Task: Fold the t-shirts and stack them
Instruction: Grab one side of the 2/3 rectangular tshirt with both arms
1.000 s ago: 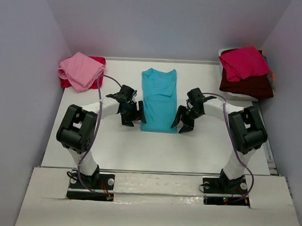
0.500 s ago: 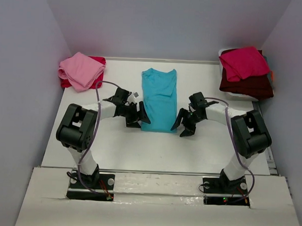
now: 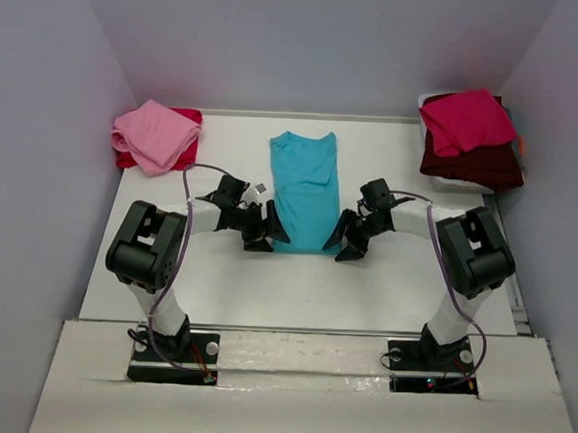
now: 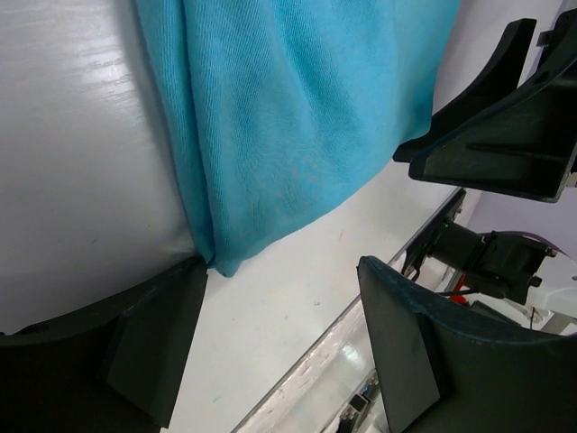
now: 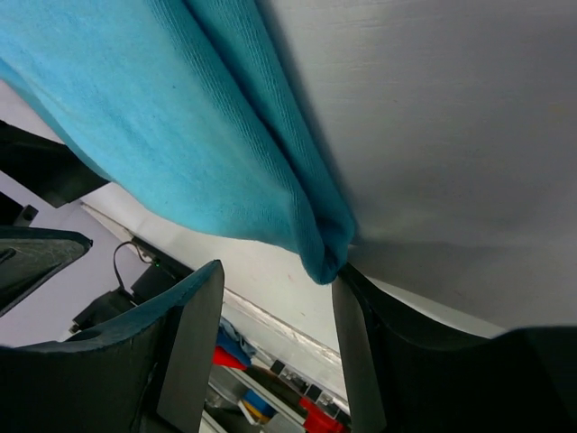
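Top external view: left gripper (image 3: 269,233) and right gripper (image 3: 341,240) are dropping inward since a second ago, jaws standing apart, the turquoise t-shirt (image 3: 305,184) lying with its near corners between their fingers, likely setting up the fold.

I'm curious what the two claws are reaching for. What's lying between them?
The near end of the turquoise t-shirt lies between the left gripper and the right gripper. The top view shows it best.
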Robot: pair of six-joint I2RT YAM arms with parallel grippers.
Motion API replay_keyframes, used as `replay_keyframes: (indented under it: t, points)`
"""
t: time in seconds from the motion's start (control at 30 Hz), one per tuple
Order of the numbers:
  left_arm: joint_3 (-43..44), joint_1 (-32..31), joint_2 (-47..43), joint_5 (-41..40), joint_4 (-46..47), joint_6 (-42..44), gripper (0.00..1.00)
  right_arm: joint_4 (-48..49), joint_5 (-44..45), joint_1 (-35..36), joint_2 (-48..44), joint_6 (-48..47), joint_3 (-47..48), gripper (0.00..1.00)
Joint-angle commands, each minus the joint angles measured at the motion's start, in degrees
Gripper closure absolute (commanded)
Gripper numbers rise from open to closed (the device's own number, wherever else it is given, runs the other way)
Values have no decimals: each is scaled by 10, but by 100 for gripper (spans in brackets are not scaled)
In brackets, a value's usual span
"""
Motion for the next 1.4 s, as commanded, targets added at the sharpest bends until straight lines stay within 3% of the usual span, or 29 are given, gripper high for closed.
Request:
replay_keyframes:
  t: [0.0,0.3,0.57,1.03,1.37]
  points:
    - [-46,-1,9,-84,-85,30,17,24,34,4,24,-6,-13,44]
    - [-87,-1,4,-75,-55,14,17,14,47,4,21,-14,-7,45]
    - [-71,-1,37,-69,-27,8,18,-16,74,4,6,-27,1,46]
    - [29,4,30,-180,-137,45,18,-28,87,-8,-10,-40,-8,46]
    - [36,10,51,-189,-126,49,18,-24,88,-13,-10,-42,-14,46]
